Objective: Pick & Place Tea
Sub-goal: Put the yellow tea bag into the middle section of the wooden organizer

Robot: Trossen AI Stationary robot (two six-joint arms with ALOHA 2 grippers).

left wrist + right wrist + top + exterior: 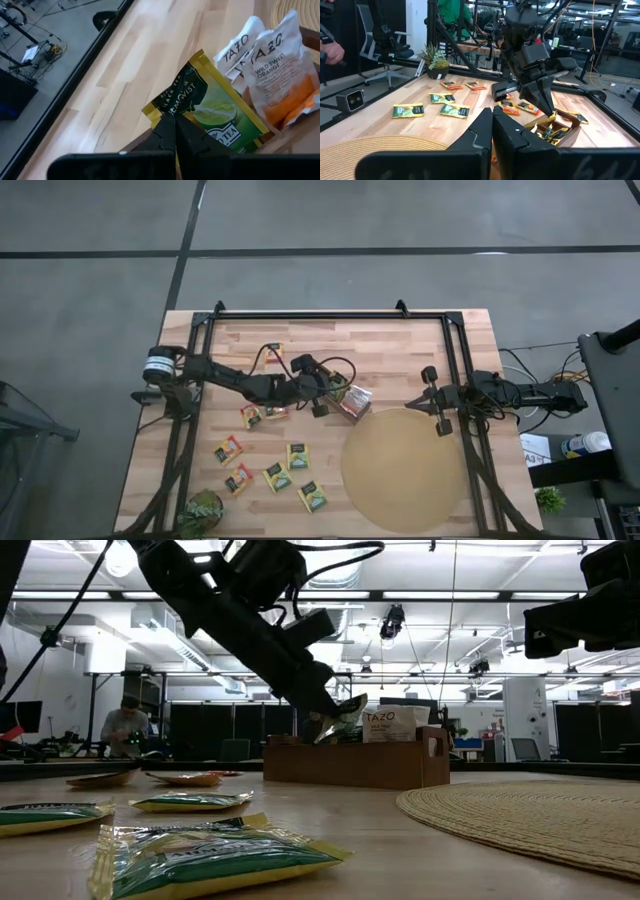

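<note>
While the left gripper (174,131) pinches its corner, one green tea sachet (210,112) hangs over the brown wooden box (352,401). In the left wrist view it fills the middle of the frame, tilted, with its low edge near the box wall. Two white and orange sachets (280,75) already stand inside the box at the right of that frame, so this looks like the spot where the tea should go. The corner grip lets the flat packet dangle, and that should help it slide down into the box.

More tea sachets (270,465) lie flat on the wooden table (390,350), in the lower left part of the high view. In the low view two green ones lie close to the camera at the bottom left. They seem to be waiting for their turn, so the job looks only partly done.

The big round tan mat (403,470) lies just beside the box, toward the lower right of the high view. Nothing rests on it. A small plant (201,511) sits at the table's bottom left corner.

The right gripper (437,401) waits at the right side of the table, above the mat's edge. Its fingers are pressed together and hold nothing. It stays well apart from the box, likely to keep out of the way.
</note>
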